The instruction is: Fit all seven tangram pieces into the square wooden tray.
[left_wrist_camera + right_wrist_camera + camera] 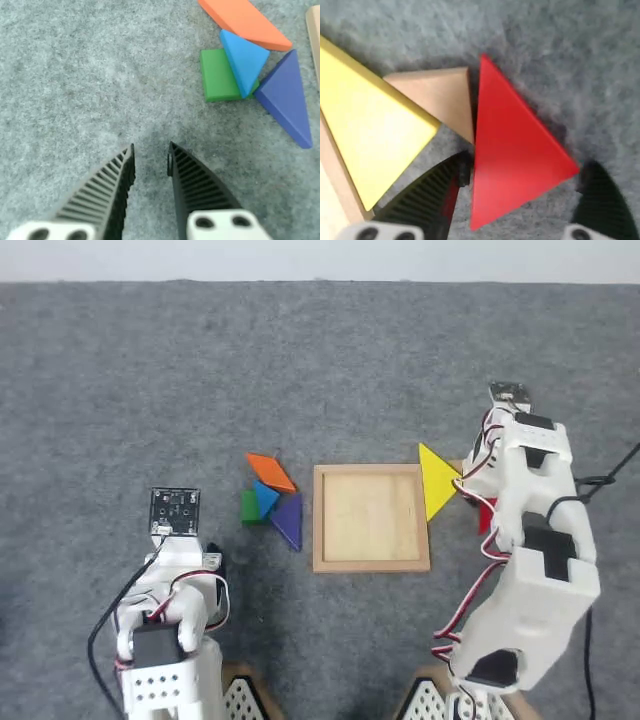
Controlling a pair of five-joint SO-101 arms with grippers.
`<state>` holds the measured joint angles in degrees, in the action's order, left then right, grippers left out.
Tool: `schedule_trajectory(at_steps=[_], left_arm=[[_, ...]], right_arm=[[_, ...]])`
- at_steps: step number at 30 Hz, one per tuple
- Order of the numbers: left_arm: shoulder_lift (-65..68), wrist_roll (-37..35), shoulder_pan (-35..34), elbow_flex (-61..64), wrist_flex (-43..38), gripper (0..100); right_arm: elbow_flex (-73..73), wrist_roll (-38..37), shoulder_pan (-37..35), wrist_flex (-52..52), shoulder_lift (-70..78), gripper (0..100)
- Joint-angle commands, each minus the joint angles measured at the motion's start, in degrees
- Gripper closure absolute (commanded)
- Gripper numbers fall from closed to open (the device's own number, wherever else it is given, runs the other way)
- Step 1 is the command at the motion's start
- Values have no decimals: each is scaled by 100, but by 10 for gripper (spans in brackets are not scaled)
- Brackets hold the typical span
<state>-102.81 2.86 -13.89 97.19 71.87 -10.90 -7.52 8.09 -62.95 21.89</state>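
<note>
- My right gripper (527,166) straddles the red triangle (515,145), fingers spread, ready to pinch it for the tray (371,566).
- My left gripper (151,148) hangs clear, fingers slightly parted, empty.

Grey felt mat (380,350) underlies everything — pale strip (300,258) along far edge.

Tray (371,567): centre of your desk (130,380).
To its left you have a cluster of four:
- parallelogram (271,471), farthest back
- small triangle (245,60), lying on the square piece (215,75)
- bigger triangle (285,95), nearest the tray

To its right you have three:
- large triangle (370,130), overlapping the tray's rim
- lesser triangle (440,95) just beside it, perhaps touching
- outermost triangle (515,130), straddled by the right hand (525,167)
</note>
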Motion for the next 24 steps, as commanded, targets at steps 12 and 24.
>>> schedule_trajectory(at_steps=[12, 24], left_arm=[[-132, -62, -9, -66, 35, 900], [-132, -62, -9, -66, 35, 900]], right_arm=[[211, 9, -84, 382, -57, 724], [-563, 79, -567, 295, -1464, 725]])
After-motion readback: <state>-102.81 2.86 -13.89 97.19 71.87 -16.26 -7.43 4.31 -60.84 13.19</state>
